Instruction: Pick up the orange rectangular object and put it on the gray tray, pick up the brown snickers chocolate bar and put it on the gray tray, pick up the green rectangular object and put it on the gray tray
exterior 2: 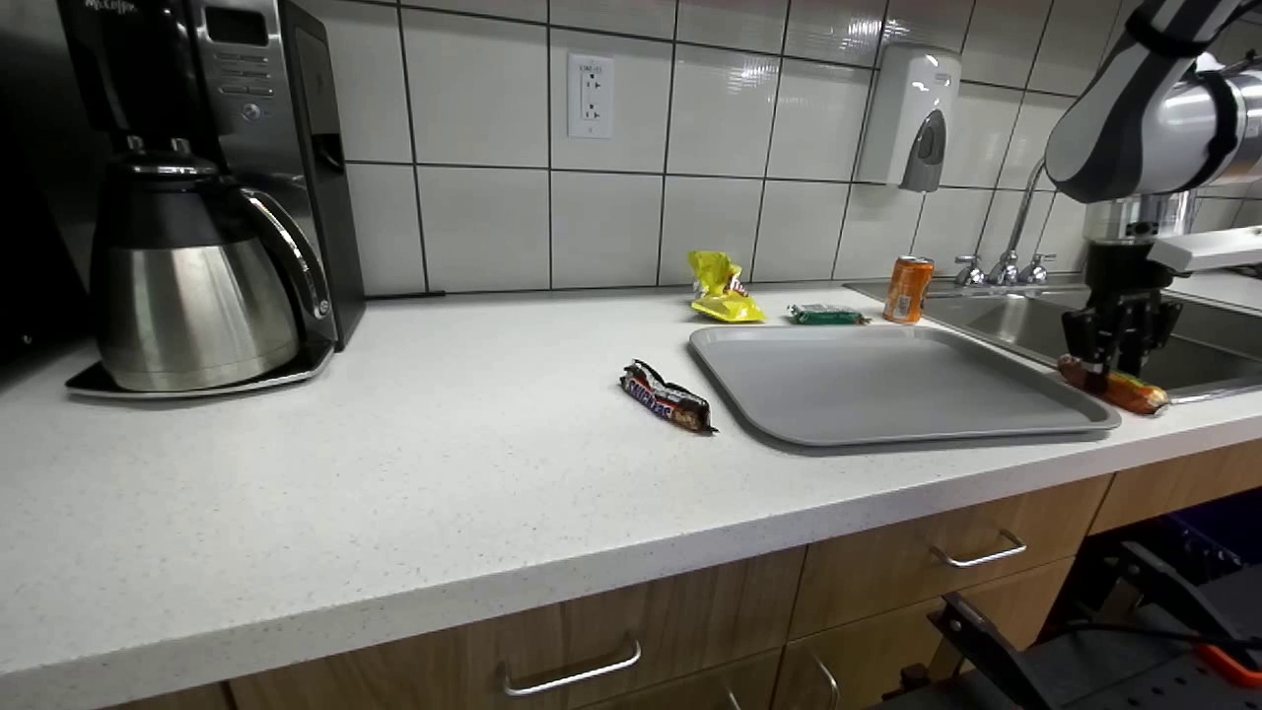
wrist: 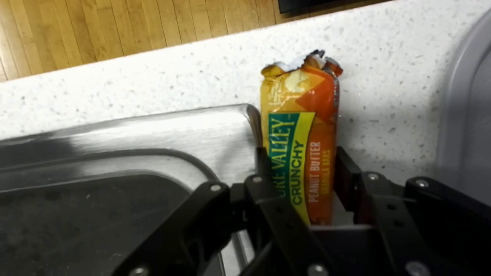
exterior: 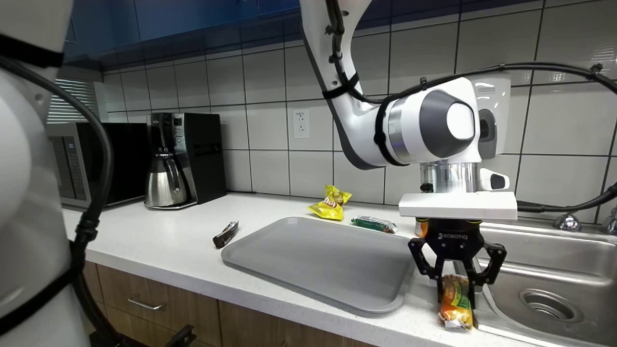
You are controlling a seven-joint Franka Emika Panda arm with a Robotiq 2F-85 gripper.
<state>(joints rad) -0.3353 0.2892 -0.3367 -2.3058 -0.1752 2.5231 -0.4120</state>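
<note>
The orange rectangular object (wrist: 303,99) lies flat on the counter at the sink's corner, its crinkled end toward the counter's front edge. My gripper (wrist: 301,153) points straight down over it, with its fingers against both long sides of the wrapper. In both exterior views the packet (exterior: 457,311) (exterior 2: 1139,396) still rests on the surface. Beside it lies the gray tray (exterior: 318,265), with nothing on it. The brown snickers chocolate bar (exterior 2: 666,396) is on the counter past the tray's far side from the sink. Behind the tray is the green rectangular object (exterior: 374,224).
The steel sink (wrist: 153,124) borders the packet on one side. An orange can (exterior 2: 907,289) and a yellow bag (exterior: 330,203) stand along the back of the counter. A coffee maker (exterior 2: 197,266) occupies the end away from the sink.
</note>
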